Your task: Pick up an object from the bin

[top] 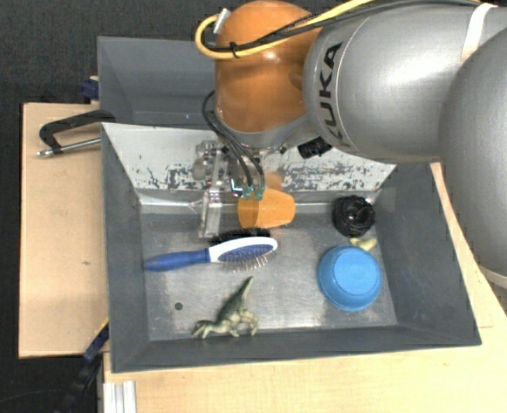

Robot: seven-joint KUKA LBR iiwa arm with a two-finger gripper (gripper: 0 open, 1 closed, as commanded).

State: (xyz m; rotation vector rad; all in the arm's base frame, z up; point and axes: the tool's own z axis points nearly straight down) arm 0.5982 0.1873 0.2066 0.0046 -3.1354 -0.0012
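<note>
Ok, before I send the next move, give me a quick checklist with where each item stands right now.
1. Claw placement: the claw is low at the bin's back middle, just above the head of the blue-handled hairbrush. ok.
2. Contact between the two: cannot tell.
3. Room beside the claw: the orange wedge lies close beside it, perhaps touching. not ok.
4. Other things out of the way: the black round piece, blue bowl and green dinosaur lie well apart. ok.
5. Gap to the bin's back wall: cannot tell.
</note>
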